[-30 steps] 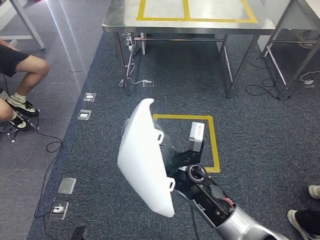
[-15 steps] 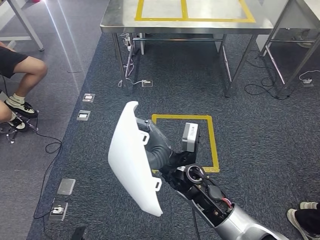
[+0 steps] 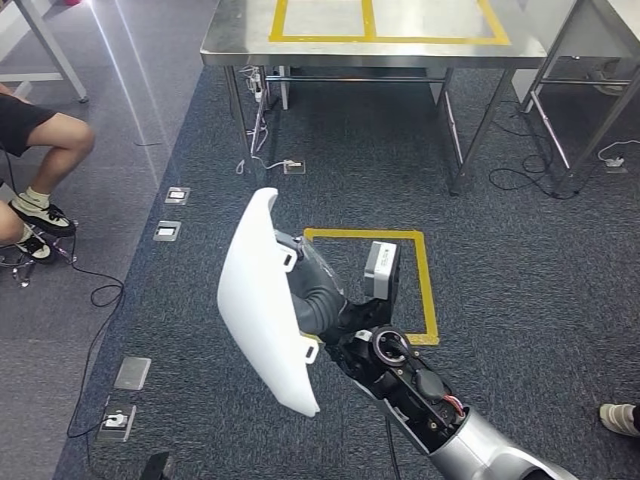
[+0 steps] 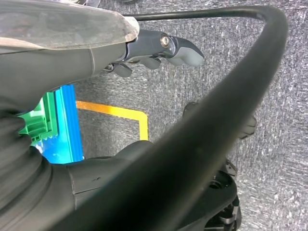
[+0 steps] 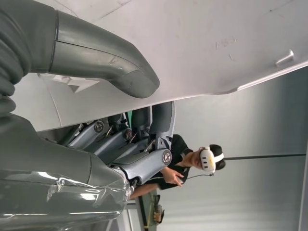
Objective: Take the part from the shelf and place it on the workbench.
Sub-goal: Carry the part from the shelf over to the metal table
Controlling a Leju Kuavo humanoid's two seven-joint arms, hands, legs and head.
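The head view looks forward and down from high up at dark carpet, toward the steel desk (image 3: 241,42). Both wrist views sit close behind their hands; the right shares the curved white plastic panel (image 3: 260,300) with it.

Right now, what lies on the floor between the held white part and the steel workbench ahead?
In the head view, bare grey carpet separates the white part, held by the right hand, from the workbench; a floor outlet and cables lie by its legs.

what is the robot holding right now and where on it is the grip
The right hand holds the white part, gripping its edge: thumb on one face, fingers behind. The left hand holds nothing.
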